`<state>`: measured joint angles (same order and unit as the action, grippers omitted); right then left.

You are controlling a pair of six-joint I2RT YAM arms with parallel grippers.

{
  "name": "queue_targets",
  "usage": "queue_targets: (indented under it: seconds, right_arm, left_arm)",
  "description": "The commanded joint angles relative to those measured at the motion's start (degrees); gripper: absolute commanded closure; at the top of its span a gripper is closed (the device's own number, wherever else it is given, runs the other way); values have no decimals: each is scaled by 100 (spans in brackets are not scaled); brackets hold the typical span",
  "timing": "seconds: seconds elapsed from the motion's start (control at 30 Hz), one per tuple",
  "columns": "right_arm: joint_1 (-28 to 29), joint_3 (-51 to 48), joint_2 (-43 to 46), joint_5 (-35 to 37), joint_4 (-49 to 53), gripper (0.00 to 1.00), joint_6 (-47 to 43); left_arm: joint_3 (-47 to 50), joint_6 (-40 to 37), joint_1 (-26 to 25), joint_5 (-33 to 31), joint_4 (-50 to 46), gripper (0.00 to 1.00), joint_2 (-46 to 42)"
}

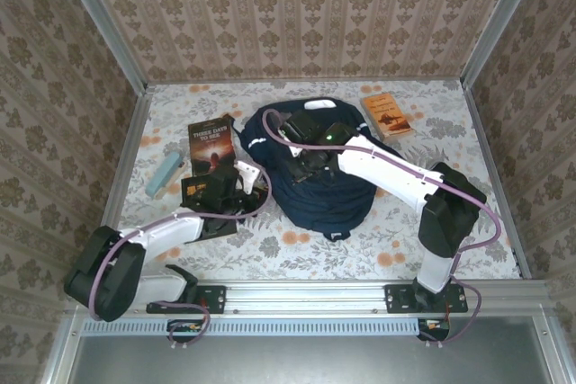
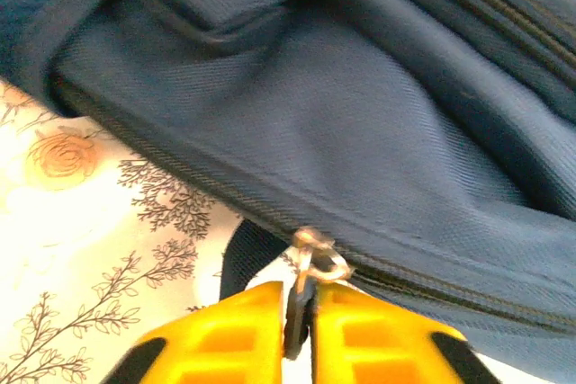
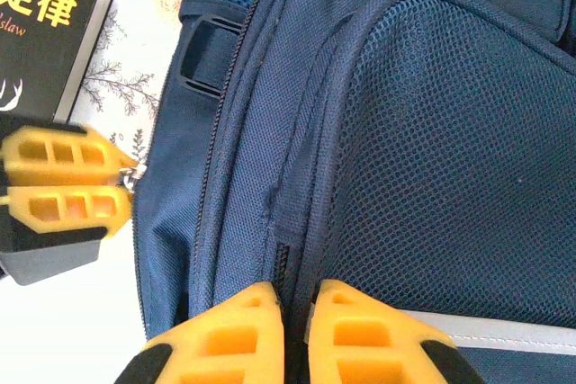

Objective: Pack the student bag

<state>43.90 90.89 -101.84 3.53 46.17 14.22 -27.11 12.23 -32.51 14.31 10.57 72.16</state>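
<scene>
The left arm (image 1: 162,231) lies low over the surface (image 1: 315,258), left gripper (image 2: 297,299) clamped on the zipper pull (image 2: 310,254) of the bag (image 2: 360,114), while the right arm (image 1: 387,168) arches over the bag, right gripper (image 3: 295,299) closed.

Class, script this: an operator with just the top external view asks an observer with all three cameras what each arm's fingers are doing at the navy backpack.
Operator: What's happening on the left?
Observer: The left fingers pinch the metal zipper pull on the backpack.
Operator: And on the right?
Observer: The right fingers are shut on a zip seam beside the mesh pocket.
</scene>
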Motion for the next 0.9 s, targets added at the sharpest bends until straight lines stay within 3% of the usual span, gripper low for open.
queue_targets:
  seconds: [0.0, 0.13, 0.23, 0.3, 0.37, 0.47, 0.63, 0.87]
  right_arm:
    - [-164, 190, -25, 358, -36, 100, 475]
    - [-467, 351, -389, 682, -151, 100, 1040]
    - [-618, 342, -528, 460, -386, 98, 1129]
    - [-620, 365, -578, 70, -515, 84, 1066]
    - [-611, 369, -561, -217, -576, 62, 1106]
    - [-603, 258, -438, -302, -689, 46, 1198]
    - [-578, -224, -49, -651, -1046, 35, 1373]
    - [-478, -990, 507, -965, -1513, 30, 1733]
  left_arm:
    - [-483, 542, 208, -344, -504, 63, 22]
    - [-765, 957, 337, -542, -1313, 36, -159]
    - [-925, 1188, 466, -786, -1993, 25, -328]
    - [-1031, 1392, 573, -1084, -2461, 18, -408]
    - [-1164, 1558, 923, -1247, -2977, 13, -437]
    - [-1261, 1702, 1447, -1370, -3530, 9, -420]
    - [-1183, 1836, 2275, -1119, -3770, 9, -260]
    - [-1114, 2038, 2421, -449, -3531, 20, 459]
